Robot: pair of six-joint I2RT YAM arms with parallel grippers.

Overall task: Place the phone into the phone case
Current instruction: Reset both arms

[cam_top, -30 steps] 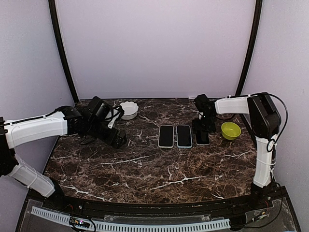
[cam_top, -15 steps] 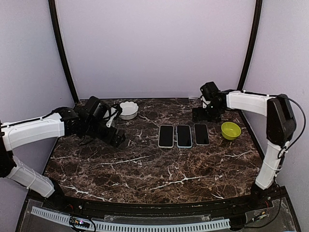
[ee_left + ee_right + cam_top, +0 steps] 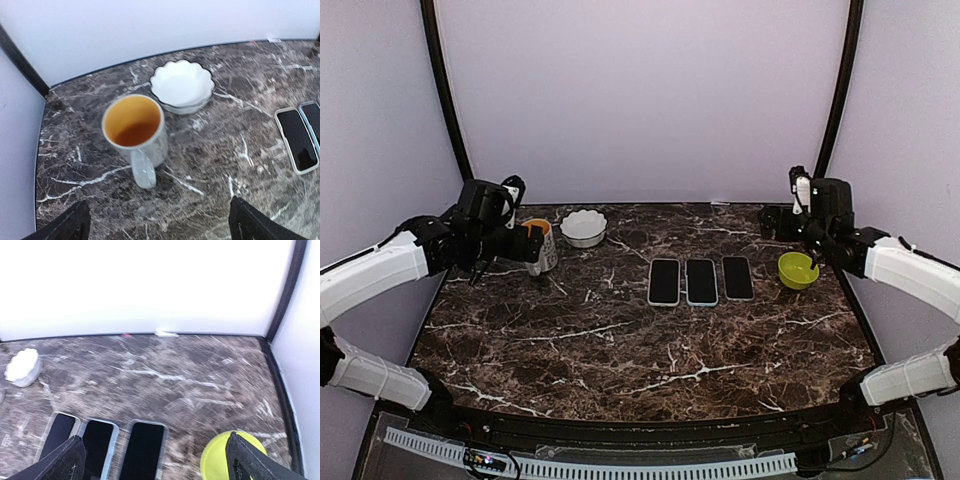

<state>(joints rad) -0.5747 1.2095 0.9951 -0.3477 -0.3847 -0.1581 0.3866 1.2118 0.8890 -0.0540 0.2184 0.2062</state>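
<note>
Three phone-shaped things with dark faces lie side by side mid-table: a white-rimmed one (image 3: 663,281), a light-blue-rimmed one (image 3: 701,281) and a dark-rimmed one (image 3: 737,277). I cannot tell which is a bare phone and which sits in a case. All three show in the right wrist view (image 3: 57,432) (image 3: 97,440) (image 3: 142,445). My right gripper (image 3: 775,222) (image 3: 155,455) is open and empty, raised behind and to the right of them. My left gripper (image 3: 520,243) (image 3: 160,220) is open and empty at the far left, well away from the phones.
A grey mug with an orange inside (image 3: 542,245) (image 3: 135,127) stands just in front of my left gripper. A white scalloped bowl (image 3: 585,227) (image 3: 182,87) sits behind it. A lime-green bowl (image 3: 798,270) (image 3: 235,457) sits right of the phones, under my right finger.
My right gripper has left the dark-rimmed phone and drawn back up to the right rear. My left arm has pulled back to the left, uncovering the mug.
</note>
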